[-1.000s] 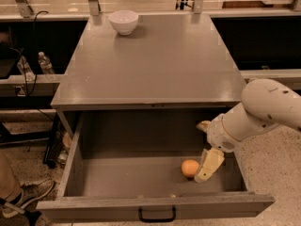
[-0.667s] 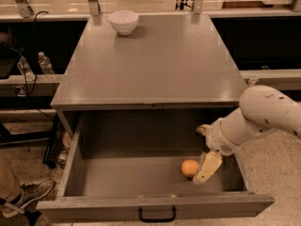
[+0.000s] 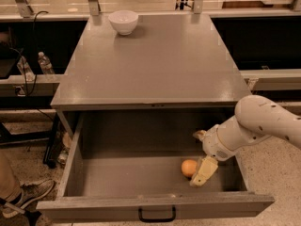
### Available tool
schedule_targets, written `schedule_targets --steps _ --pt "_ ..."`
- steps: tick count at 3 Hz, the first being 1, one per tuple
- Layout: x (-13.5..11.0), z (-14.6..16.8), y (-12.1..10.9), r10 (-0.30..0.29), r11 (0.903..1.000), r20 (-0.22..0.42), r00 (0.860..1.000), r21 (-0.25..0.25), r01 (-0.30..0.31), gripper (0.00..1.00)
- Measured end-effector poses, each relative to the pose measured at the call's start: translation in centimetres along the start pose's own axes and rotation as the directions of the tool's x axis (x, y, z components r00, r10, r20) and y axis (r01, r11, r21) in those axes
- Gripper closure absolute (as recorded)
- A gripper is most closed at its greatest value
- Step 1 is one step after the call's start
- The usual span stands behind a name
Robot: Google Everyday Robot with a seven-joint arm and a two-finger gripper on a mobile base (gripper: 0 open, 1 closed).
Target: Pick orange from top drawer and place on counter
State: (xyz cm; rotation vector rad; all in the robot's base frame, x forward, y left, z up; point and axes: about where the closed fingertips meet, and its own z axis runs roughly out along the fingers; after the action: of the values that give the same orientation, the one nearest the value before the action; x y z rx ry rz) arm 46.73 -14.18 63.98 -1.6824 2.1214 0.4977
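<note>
The orange (image 3: 188,167) lies on the floor of the open top drawer (image 3: 155,204), toward its right front. My gripper (image 3: 198,158) is down inside the drawer at the right, open. One pale finger (image 3: 204,172) rests right beside the orange on its right side, and the other finger (image 3: 199,135) shows further back. The orange is not held. The counter (image 3: 155,60) stretches above and behind the drawer.
A white bowl (image 3: 123,21) stands at the counter's back edge, a little left of centre. The drawer's black handle (image 3: 157,215) is at the front centre. A water bottle (image 3: 45,63) and cables are at the left, a shoe (image 3: 23,197) on the speckled floor at lower left.
My arm has shifted slightly lower and toward the drawer's front, bringing the finger closer beside the orange. The orange has not moved.
</note>
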Motion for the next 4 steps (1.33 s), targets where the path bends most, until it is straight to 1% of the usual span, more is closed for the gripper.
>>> schedule_targets --steps 1,2,3,4 --pt "0.9 1.1 0.1 0.015 0.9999 0.016 1.000 -0.008 -0.015 0.00" --pt "1.2 2.1 0.2 0.021 0.9996 0.029 0.999 -0.021 -0.020 0.00" --pt "1.2 2.9 0.3 0.027 0.9991 0.043 0.999 -0.032 -0.026 0.17" --pt "1.1 3.7 0.4 0.029 0.9986 0.053 0.998 -0.045 -0.027 0.40"
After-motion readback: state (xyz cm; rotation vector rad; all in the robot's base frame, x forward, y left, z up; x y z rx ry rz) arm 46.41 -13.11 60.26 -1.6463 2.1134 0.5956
